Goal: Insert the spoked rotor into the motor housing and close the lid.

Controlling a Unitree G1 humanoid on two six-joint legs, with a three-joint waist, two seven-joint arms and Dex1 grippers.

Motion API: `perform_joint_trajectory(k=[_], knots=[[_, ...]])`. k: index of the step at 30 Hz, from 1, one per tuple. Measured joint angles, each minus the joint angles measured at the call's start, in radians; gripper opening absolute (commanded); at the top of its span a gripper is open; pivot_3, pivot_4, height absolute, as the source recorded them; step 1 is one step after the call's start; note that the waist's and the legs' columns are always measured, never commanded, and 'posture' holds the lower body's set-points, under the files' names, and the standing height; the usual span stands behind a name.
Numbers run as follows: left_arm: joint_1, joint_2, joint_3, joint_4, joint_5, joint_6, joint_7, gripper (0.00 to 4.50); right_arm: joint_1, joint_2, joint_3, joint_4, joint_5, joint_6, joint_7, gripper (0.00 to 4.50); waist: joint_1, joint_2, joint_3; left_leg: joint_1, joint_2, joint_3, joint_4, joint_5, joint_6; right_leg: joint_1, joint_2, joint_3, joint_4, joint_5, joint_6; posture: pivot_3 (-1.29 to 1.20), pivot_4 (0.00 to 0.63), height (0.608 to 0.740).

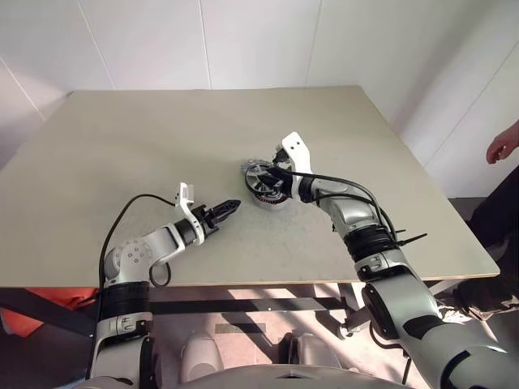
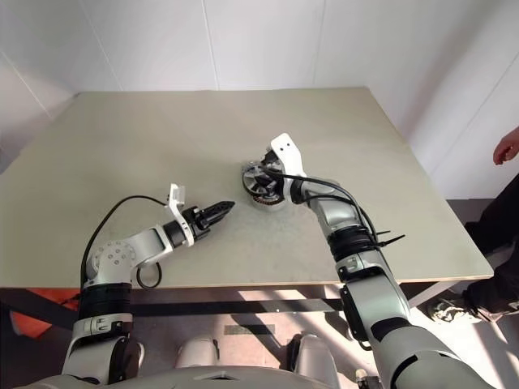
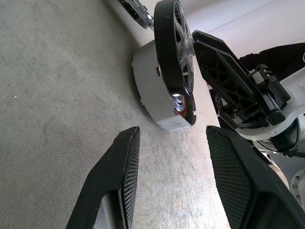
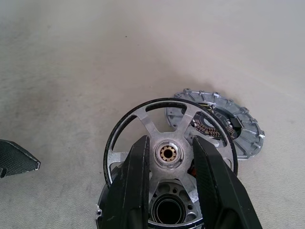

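Observation:
The motor housing, a round grey cup, stands on the table near its middle. Over its mouth the spoked rotor hangs tilted, black rim and pale spokes facing my right wrist camera. My right gripper is shut on the rotor, its fingers on either side of the hub. Copper windings show at the housing's edge. Just behind the housing, the lid lies flat on the table. To the housing's left, my left gripper is open and holds nothing, pointing at the housing from a short way off.
The beige table has bare surface to the left and behind the parts. Its right edge runs close to a white wall. A person's hand shows beyond that right edge.

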Motion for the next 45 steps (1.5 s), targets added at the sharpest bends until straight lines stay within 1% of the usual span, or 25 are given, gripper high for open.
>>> perform_joint_trajectory(k=[5,8,10,11,21,26,29,36,45], knots=[[0.0,0.002,0.0,0.0,0.0,0.001,0.0,2.34,0.01,0.0,0.0,0.0,-0.001,0.0,0.0,1.58,0.0,0.0,0.0,0.0,0.0,0.0,0.0,0.0,0.0,0.0,0.0,0.0,0.0,0.0,0.0,0.0,0.0,0.74],[0.0,0.004,0.0,0.0,0.0,0.001,0.0,2.34,0.011,0.0,0.0,0.0,-0.001,0.0,-0.001,0.96,0.0,0.0,0.0,0.0,0.0,0.0,0.0,0.0,0.0,0.0,0.0,0.0,0.0,0.0,0.0,0.0,0.0,0.74],[0.0,0.005,0.0,0.0,0.0,0.001,0.0,2.34,0.011,0.0,-0.001,0.0,-0.002,-0.004,-0.002,0.37,0.0,0.0,0.0,0.0,0.0,0.0,0.0,0.0,0.0,0.0,0.0,0.0,0.0,0.0,0.0,0.0,0.0,0.74],[0.0,0.005,0.0,0.0,0.0,0.001,0.0,2.34,0.011,0.001,-0.001,0.0,-0.002,-0.005,-0.002,0.29,0.0,0.0,0.0,0.0,0.0,0.0,0.0,0.0,0.0,0.0,0.0,0.0,0.0,0.0,0.0,0.0,0.0,0.74],[-0.002,0.007,-0.001,0.002,0.002,0.0,0.0,2.34,0.021,-0.015,-0.001,-0.032,0.0,0.008,0.002,0.29,0.002,0.0,0.0,0.0,0.0,0.0,0.0,0.0,0.0,0.0,0.0,0.0,0.0,0.0,0.0,0.0,0.0,0.74],[-0.002,0.006,-0.002,0.005,0.004,0.0,-0.001,2.34,0.038,-0.085,-0.025,-0.183,0.017,0.085,0.027,0.29,0.002,0.0,0.0,0.0,0.0,0.0,0.0,0.0,0.0,0.0,0.0,0.0,0.0,0.0,0.0,0.0,0.0,0.74],[-0.002,0.003,-0.005,0.006,0.005,-0.002,-0.001,2.34,0.056,-0.107,-0.031,-0.263,0.027,0.122,0.038,0.29,0.001,0.0,0.0,0.0,0.0,0.0,0.0,0.0,0.0,0.0,0.0,0.0,0.0,0.0,0.0,0.0,0.0,0.74],[-0.002,0.001,-0.01,0.01,0.006,-0.004,-0.002,2.34,0.112,-0.11,-0.021,-0.305,0.034,0.185,0.043,0.29,0.002,0.0,0.0,0.0,0.0,0.0,0.001,0.0,0.0,0.0,0.0,0.0,0.0,0.0,0.0,0.0,0.0,0.74],[-0.001,0.002,-0.01,0.013,0.006,-0.004,-0.002,2.34,0.118,-0.094,0.0,-0.327,0.033,0.191,0.039,0.29,0.002,0.0,0.0,0.0,0.0,0.0,0.001,0.0,0.0,0.0,0.0,0.0,0.0,0.0,0.0,0.0,0.0,0.74]])
